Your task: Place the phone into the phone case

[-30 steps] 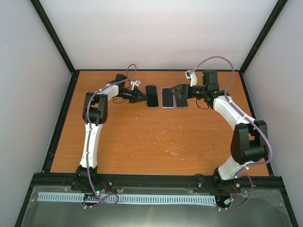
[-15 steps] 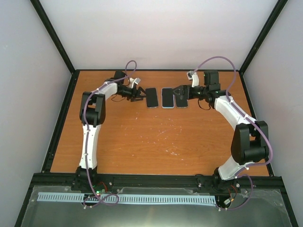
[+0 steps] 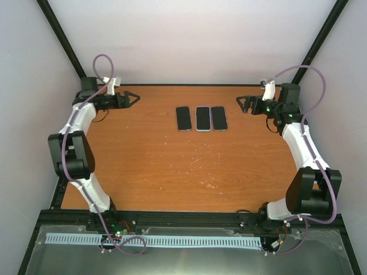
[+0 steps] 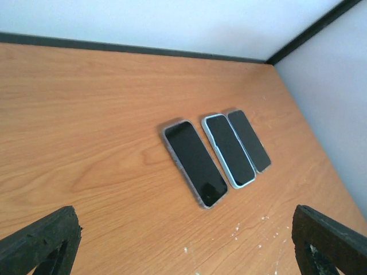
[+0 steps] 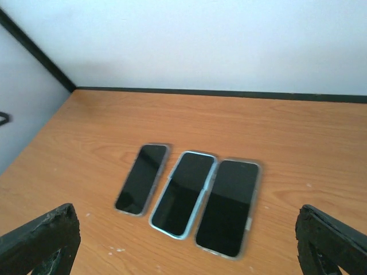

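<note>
Three phones (image 3: 201, 118) are laid abreast at upper centre. The left gripper (image 3: 135, 99) and right gripper (image 3: 241, 105) are held, jaws apart, near the upper corners, presumably to stay clear of them.

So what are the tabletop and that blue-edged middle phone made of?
The tabletop looks like wood-grain laminate or veneer: orange-brown, smooth, with whitish scuffs. The middle phone has a glossy dark front, probably glass given its sheen; its pale blue rim looks like plastic or silicone, which one I cannot tell.
</note>
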Available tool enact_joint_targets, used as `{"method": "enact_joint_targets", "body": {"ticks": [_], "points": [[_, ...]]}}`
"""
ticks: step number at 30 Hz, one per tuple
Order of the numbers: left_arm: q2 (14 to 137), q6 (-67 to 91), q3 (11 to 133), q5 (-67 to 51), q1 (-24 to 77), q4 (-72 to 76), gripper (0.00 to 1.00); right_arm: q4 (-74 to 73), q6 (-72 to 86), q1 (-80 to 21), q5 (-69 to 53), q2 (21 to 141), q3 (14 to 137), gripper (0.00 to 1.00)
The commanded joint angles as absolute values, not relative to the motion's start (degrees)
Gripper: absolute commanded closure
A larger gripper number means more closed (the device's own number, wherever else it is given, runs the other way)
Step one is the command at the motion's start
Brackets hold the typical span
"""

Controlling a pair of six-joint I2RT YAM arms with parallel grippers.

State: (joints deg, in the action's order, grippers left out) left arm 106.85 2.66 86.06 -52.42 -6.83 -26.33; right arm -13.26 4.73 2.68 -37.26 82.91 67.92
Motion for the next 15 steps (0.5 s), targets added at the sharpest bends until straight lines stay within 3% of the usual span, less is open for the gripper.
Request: {"method": "enact_joint_targets", "body": {"ticks": [1, 5, 10, 15], "points": [[100.05, -1.48, 79.98, -50.06, -11.07, -22.53, 0.0, -12.83, 1.38, 6.13, -34.15, 81.37, 64.54, 0.0], [91.94, -1.1, 67.41, -41.66, -14.92, -12.72, 0.0, -6.58, -0.69, 8.15, -29.07, 79.46, 56.86, 0.0], [79.95, -1.18, 44.75, -31.05, -16.26, 15.6, 0.0, 10.6, -2.02, 9.2, -21.82, 77.35, 42.5, 0.0], [77.36, 1.55, 31.6, -27.34, -16.25, 32.14, 0.0, 25.06, -3.8, 9.28, -18.77, 79.74, 33.43, 0.0]]}}
